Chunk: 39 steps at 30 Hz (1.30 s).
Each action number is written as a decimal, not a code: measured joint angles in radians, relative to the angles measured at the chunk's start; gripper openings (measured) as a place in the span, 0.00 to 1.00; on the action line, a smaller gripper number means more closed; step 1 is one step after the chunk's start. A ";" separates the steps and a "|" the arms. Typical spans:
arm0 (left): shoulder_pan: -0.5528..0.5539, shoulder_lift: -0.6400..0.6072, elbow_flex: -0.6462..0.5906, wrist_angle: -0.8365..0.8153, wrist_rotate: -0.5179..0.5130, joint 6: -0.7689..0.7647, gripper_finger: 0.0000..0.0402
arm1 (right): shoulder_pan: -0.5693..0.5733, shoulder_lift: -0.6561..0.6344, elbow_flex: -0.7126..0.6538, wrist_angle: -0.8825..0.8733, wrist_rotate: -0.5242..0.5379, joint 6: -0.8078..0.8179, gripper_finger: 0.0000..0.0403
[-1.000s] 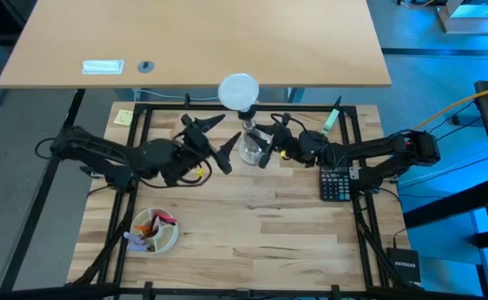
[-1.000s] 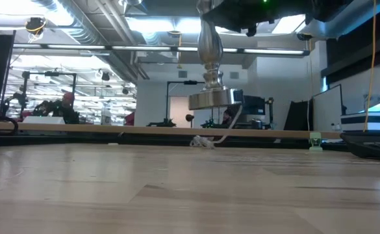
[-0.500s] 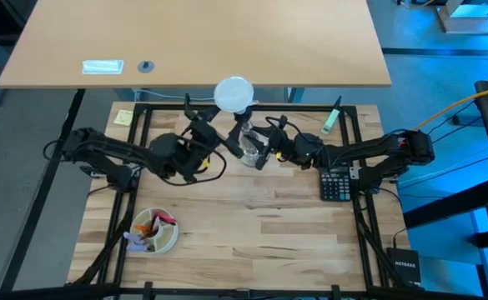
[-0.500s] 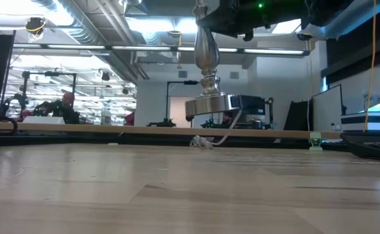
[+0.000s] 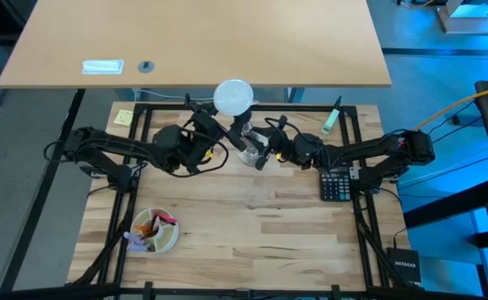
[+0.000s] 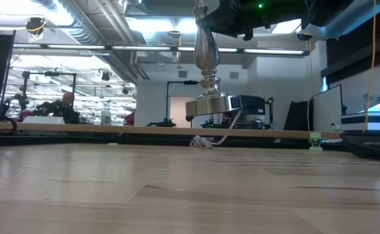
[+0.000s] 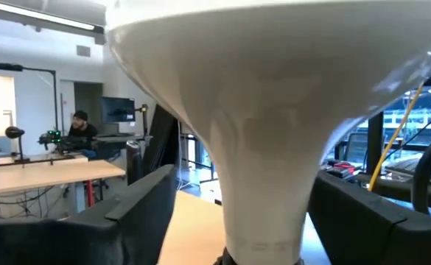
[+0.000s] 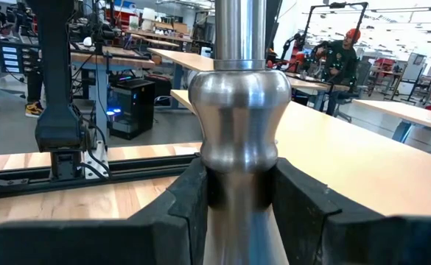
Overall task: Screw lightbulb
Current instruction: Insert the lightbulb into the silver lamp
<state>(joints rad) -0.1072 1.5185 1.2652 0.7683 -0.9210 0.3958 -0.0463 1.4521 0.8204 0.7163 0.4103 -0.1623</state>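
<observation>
The white frosted lightbulb (image 5: 233, 96) sits with its narrow end in the top of the silvery flared stand (image 5: 249, 148). The stand also shows in the low view (image 6: 207, 71), its round foot (image 6: 208, 105) clear of the table. My right gripper (image 5: 264, 152) is shut on the stand's stem. My left gripper (image 5: 217, 127) is open. In the left wrist view its two fingers (image 7: 138, 213) stand on either side of the bulb's tapering neck (image 7: 263, 184) with gaps, touching nothing. My right gripper pinches the stand's silvery stem (image 8: 237, 193) between its two fingers (image 8: 191, 199), just beside the rounded bulge (image 8: 239, 110). The fingers come level from the table's right and lie across the stem. The stand is upright and lifted clear of the table.
A black calculator (image 5: 337, 182) lies under my right arm. A white bowl (image 5: 154, 231) with small items stands at the near left. A yellow note (image 5: 123, 117) and a green pen (image 5: 333, 117) lie at the far edge. A beige table (image 5: 193, 42) stands beyond.
My left gripper has gone toward the table's right and far edge, up to the bulb, and now has its open fingers around the bulb's neck. My right gripper has held the stand and bulb almost in place; the stand stays lifted.
</observation>
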 joint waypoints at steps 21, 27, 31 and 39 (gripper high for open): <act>-0.052 -0.043 0.003 -0.185 0.125 -0.005 0.34 | 0.000 -0.037 0.000 -0.043 -0.280 0.054 0.31; -0.098 -0.091 0.005 -0.299 0.267 -0.084 0.34 | -0.002 -0.082 0.000 -0.076 -0.589 0.072 0.31; -0.105 -0.119 0.005 -0.367 0.492 -0.177 0.34 | -0.002 -0.099 0.008 -0.093 -0.815 0.107 0.31; -0.080 -0.123 0.004 -0.382 0.900 -0.194 0.34 | 0.000 -0.095 0.091 -0.180 -1.101 0.166 0.31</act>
<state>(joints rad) -0.1873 1.3959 1.2689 0.3866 -0.0213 0.2021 -0.0463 1.3567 0.9110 0.5367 -0.6902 0.0034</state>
